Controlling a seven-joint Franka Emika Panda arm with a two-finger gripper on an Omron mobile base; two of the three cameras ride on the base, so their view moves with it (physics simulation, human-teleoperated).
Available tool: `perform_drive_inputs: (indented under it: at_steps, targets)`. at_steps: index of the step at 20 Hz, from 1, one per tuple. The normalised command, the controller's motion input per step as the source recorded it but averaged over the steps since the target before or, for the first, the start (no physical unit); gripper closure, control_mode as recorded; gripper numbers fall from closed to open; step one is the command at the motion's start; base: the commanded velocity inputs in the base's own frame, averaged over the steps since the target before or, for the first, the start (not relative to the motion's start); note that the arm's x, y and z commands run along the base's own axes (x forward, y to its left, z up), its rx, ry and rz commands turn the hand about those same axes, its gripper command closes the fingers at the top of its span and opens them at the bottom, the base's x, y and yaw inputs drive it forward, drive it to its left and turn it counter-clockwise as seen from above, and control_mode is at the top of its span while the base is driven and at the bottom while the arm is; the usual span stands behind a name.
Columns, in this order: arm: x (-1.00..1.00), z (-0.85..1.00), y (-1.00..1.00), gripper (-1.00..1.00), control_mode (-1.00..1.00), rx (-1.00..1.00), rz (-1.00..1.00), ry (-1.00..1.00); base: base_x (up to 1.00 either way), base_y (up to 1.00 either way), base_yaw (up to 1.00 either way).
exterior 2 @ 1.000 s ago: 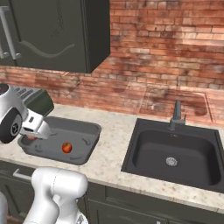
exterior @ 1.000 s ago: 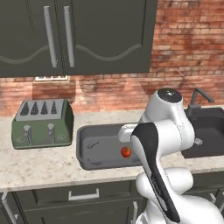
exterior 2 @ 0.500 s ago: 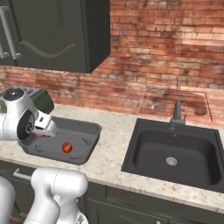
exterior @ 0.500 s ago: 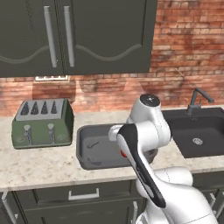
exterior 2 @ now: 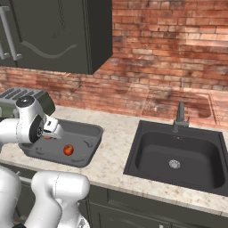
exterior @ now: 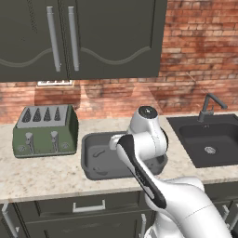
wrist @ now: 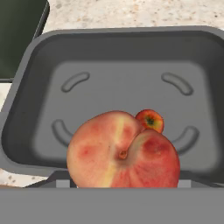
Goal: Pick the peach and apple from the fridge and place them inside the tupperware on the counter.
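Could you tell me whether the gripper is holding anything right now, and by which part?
The gripper holds the peach above the tupperware; the contact place is hidden.

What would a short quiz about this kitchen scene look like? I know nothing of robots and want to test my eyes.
1. True or false: the apple lies inside the tupperware.
2. Pick one: what does the gripper hold above the tupperware? A) a peach B) a spoon C) a cup
3. Fill the gap: on the counter, the tupperware stands between the green toaster and the black ____.

Key
1. True.
2. A: the gripper is shut on the peach, which is not yet set down.
3. sink.
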Motion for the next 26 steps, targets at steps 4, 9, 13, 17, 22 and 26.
perform_drive_inputs:
  at_steps: [4,9,13,17,22,26]
  targets:
    - [0.48,-0.37,0.17,1.00,-1.00,0.00,0.00,0.00,0.00,0.00,0.00]
    - [0.47,-0.42,0.18,1.00,-1.00,0.00,0.00,0.00,0.00,0.00,0.00]
    - [0.41,-0.45,0.14,1.00,-1.00,-0.03,0.00,0.00,0.00,0.00,0.00]
    - [0.32,-0.35,0.12,1.00,-1.00,0.00,0.00,0.00,0.00,0.00,0.00]
    - [0.29,-0.35,0.11,1.00,-1.00,0.00,0.01,0.00,0.00,0.00,0.00]
    - [0.25,-0.32,0.09,1.00,-1.00,0.00,0.01,0.00,0.00,0.00,0.00]
